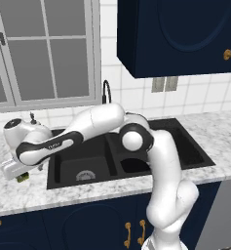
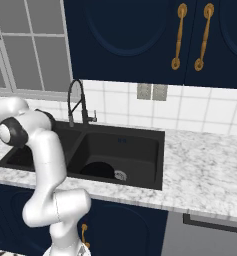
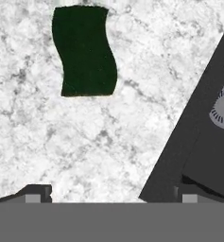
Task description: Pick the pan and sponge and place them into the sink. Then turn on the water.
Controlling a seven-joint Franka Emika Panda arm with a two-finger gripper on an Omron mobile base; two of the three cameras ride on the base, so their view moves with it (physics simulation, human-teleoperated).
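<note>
Reaching out over the left part of the white marble counter point(image 1: 19, 193), the white arm hangs its claw point(image 3: 108, 194) above bare stone just beside the left rim of the matte black double-basin sink point(image 1: 68, 183). In the hand view the sink's outer edge cuts diagonally across the right side, with a round grey drain point(image 3: 223, 107) showing inside the basin. The small rectangular sponge with a dark green top point(image 3: 84, 51) lies flat on the counter, apart from the sink rim, with open marble all around it. The claw is spread wide, its two dark tips far apart, and it holds and touches nothing. In the right base view the round, shallow black pan point(image 2: 97, 170) rests on the floor of the right basin, beside that basin's drain.
</note>
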